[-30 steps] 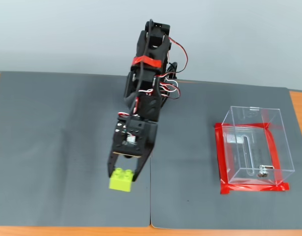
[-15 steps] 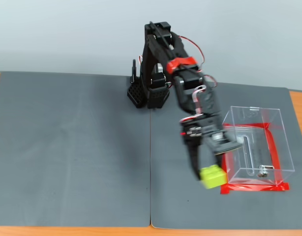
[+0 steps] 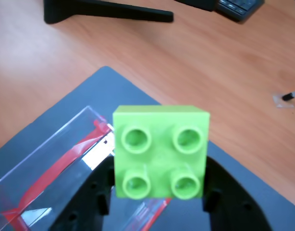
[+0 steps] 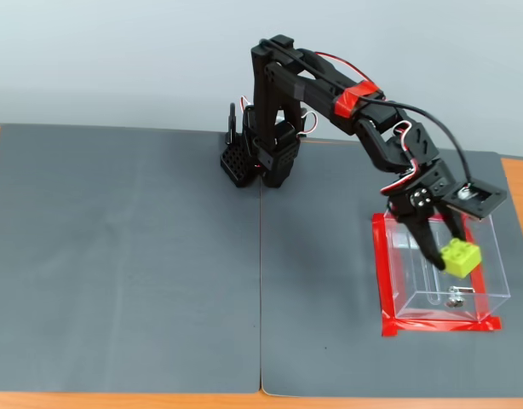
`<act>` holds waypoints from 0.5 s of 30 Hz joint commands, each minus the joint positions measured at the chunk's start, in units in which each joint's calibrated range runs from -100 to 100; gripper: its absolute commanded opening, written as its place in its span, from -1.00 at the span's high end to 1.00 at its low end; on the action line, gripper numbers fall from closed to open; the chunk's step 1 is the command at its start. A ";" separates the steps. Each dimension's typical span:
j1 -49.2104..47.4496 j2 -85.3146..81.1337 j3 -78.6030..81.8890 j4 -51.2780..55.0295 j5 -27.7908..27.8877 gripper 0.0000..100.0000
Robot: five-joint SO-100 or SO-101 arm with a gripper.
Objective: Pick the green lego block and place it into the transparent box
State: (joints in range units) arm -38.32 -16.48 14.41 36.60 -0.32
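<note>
Gripper (image 4: 449, 253) pinches the green lego block (image 4: 461, 256) between its two black fingers, holding it up in the air over the open top of the transparent box (image 4: 487, 281) in the fixed view. Seen there, the block sits tilted, above the right half of the box and clear of the box floor. The box stands on a dark grey mat (image 4: 125, 256), edged by red tape (image 4: 379, 273), with a slot and a small metal fitting (image 4: 453, 298) in its base. The black arm reaches from its base at the back of the mat out to the right, a red band around its upper link.

In the wrist view the block (image 3: 160, 151) fills the middle, its four studs facing the camera, black fingers (image 3: 97, 192) on both sides. Behind it lie a clear wall of the box (image 3: 46, 154), a corner of the mat and the wooden counter (image 3: 224, 67)
</note>
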 commanded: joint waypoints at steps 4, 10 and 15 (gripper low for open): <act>-5.13 -1.53 -0.26 -0.14 0.24 0.71; -6.55 -0.43 2.37 -0.06 0.34 0.71; -6.85 -0.01 2.46 2.03 0.24 0.71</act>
State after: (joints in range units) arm -44.66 -16.14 17.20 36.77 0.02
